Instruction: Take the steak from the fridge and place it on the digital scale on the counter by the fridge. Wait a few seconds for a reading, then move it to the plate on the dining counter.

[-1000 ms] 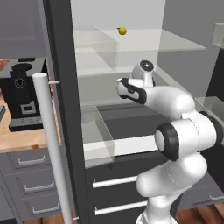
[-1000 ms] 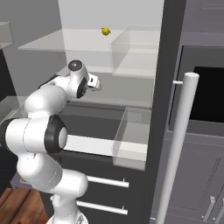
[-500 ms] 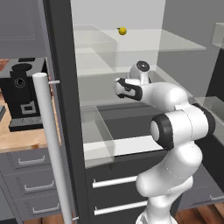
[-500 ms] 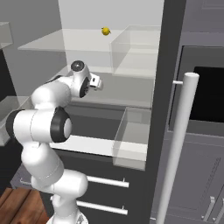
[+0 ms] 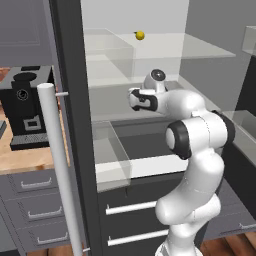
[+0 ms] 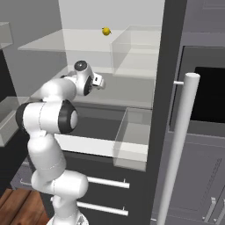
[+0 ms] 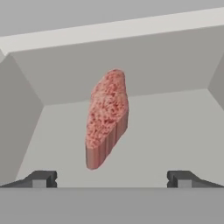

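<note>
1. The fridge [image 5: 75, 125] stands open, its white inside showing glass shelves and clear bins in both base views.
2. The arm reaches into the fridge at mid height, with the gripper [image 5: 134, 99] pointing toward the back wall above a shelf.
3. In the hand view the steak [image 7: 106, 117] lies on the pale floor of a white compartment, ahead of the gripper [image 7: 111, 178] and about centred between its tips.
4. The steak is a pinkish-red oval slab, lying slanted in that view, one end nearer the fingers [image 7: 43, 178] and the other toward the back wall.
5. The jaws stand wide apart, one tip at each side of the hand view, and hold nothing; the steak is apart from both tips.
6. A small yellow ball [image 5: 140, 35] sits on the top glass shelf, well above the gripper; it also shows in the right base view [image 6: 106, 31].
7. A black coffee machine [image 5: 26, 107] stands on the wooden counter [image 5: 25, 160] left of the fridge.
8. A long silver handle [image 5: 59, 165] runs down the open door in the left base view.
</note>
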Controlling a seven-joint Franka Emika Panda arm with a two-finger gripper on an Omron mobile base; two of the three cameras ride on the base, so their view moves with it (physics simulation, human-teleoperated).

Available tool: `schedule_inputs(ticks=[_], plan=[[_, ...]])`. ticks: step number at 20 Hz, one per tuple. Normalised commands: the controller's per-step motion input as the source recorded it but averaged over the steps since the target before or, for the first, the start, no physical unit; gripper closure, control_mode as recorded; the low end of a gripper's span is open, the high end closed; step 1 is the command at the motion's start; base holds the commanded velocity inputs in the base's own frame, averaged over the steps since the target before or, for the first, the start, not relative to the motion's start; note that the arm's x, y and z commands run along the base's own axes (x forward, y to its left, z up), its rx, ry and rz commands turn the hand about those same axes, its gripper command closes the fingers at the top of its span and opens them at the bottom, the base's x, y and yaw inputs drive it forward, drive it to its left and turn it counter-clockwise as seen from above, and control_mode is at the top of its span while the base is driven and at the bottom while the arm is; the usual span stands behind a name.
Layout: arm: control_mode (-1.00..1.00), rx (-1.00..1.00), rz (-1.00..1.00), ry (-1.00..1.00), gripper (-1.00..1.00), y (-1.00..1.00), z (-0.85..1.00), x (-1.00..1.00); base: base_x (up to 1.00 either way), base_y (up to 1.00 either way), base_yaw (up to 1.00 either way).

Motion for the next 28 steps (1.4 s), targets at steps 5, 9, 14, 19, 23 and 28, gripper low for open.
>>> schedule_inputs(ticks=[5, 9, 14, 19, 23, 28], plan=[[-1.0, 0.0, -0.03, 0.0, -1.0, 0.02, -0.12, 0.38, 0.0, 0.0, 0.0], [-1.0, 0.0, -0.02, 0.0, -1.0, 0.04, -0.14, 0.4, 0.0, 0.0, 0.0], [-1.0, 0.0, -0.02, 0.0, -1.0, 0.05, -0.11, 0.43, 0.0, 0.0, 0.0], [-1.0, 0.0, -0.02, 0.0, -1.0, 0.04, -0.13, 0.45, 0.0, 0.0, 0.0], [-1.0, 0.0, -0.02, 0.0, -1.0, 0.0, -0.17, 0.32, 0.0, 0.0, 0.0], [-1.0, 0.0, -0.03, 0.0, -1.0, 0.0, -0.31, 0.12, 0.0, 0.0, 0.0]])
